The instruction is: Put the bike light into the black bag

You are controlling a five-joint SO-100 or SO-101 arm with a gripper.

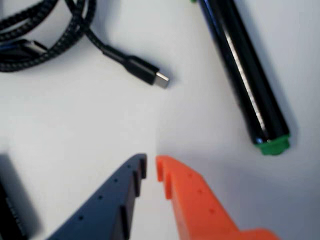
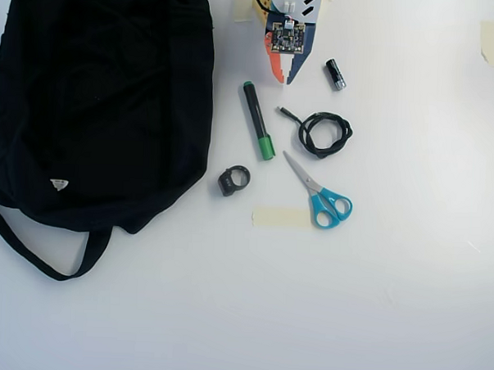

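The gripper enters the wrist view from the bottom edge, with one dark blue finger on the left and one orange finger on the right. The jaws stand nearly together, with only a thin gap between the tips, and they hold nothing.

In the wrist view, the white table lies bare directly ahead of the jaw tips. Beyond the tips and slightly to the right of them is the metal plug of the braided black cable; the coil runs off to the upper left. To the right of the jaws, well clear of the orange finger, lies the green marker, its green end pointing toward the lower right. A dark, blurred object shows at the lower left corner; it is the small black cylinder.

The wrist view shows neither the bike light nor the black bag. The overhead view shows both. There the gripper sits at the top centre, tips pointing down the picture. The bike light lies ahead of the jaws, past the marker's green end, and apart from it. The black bag fills the left side, with its strap trailing below.

The overhead view also shows:
- a small black cylinder beside the gripper, on its right in the picture;
- blue-handled scissors beyond the cable;
- a strip of tape beside the scissor handles.
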